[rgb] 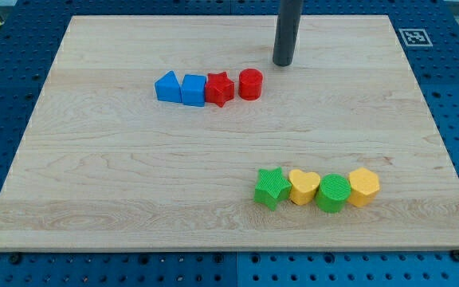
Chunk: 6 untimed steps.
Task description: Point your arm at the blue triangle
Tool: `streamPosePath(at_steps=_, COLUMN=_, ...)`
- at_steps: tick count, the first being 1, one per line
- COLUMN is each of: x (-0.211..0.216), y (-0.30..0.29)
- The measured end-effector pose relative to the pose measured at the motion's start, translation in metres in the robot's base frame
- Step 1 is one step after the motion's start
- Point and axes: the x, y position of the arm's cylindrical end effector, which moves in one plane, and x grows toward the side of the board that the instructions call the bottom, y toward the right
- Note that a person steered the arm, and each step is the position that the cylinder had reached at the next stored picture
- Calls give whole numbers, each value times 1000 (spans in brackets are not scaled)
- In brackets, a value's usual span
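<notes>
The blue triangle [166, 86] lies at the left end of a row in the upper middle of the wooden board [94, 175]. To its right, touching in line, are a blue cube [193, 90] and a red star, then, across a small gap, a red cylinder [250, 84]. My tip [283, 63] stands on the board above and to the right of the red cylinder, well to the right of the blue triangle and touching no block.
A second row lies at the lower right: a green star [272, 187], a yellow heart [304, 187], a green cylinder [333, 193] and a yellow hexagon [363, 186]. A blue pegboard [6, 96] surrounds the board, with a marker tag [413, 37] at the top right.
</notes>
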Motion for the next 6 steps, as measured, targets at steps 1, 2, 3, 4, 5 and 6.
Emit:
streamPosePath(at_steps=1, x=0, y=0)
streamPosePath(at_steps=2, x=0, y=0)
streamPosePath(at_steps=3, x=-3, y=-32)
streamPosePath(at_steps=4, x=-4, y=-112)
streamPosePath(at_steps=5, x=7, y=-203)
streamPosePath(at_steps=6, x=26, y=-258)
